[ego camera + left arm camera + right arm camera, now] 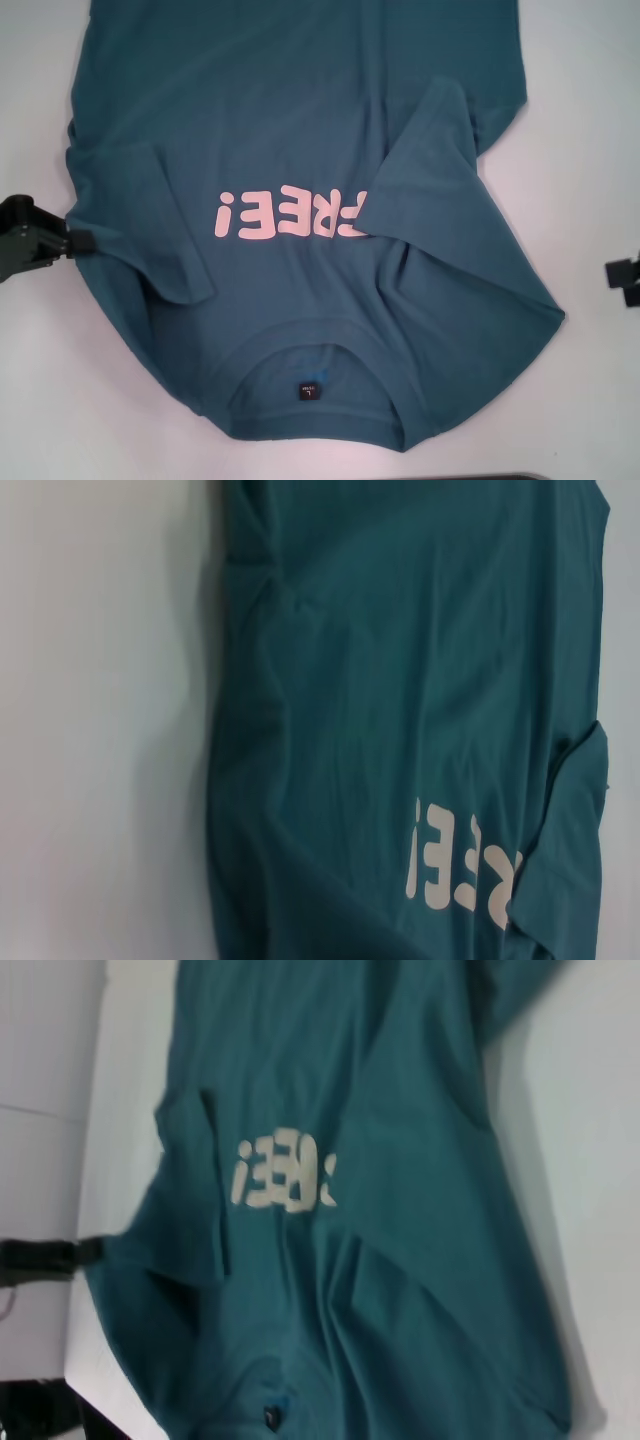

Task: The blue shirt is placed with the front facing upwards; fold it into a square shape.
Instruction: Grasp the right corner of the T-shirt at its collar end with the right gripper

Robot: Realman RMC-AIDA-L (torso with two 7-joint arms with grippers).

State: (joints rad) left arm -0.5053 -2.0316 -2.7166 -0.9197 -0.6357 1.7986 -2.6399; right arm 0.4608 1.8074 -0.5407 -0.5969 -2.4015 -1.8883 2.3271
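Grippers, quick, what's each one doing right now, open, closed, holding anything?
Left gripper: at the blue shirt's left edge, open or shut cannot be told.
Right gripper: off the shirt, cannot be told.

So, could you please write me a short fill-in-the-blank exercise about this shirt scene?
1. The lettering on the blue shirt is coloured ____.
2. Both sleeves are folded ____ over the body.
3. The left gripper touches the shirt's ____ edge.
4. The right gripper is ____ the shirt.

Missing: pink; inward; left; apart from
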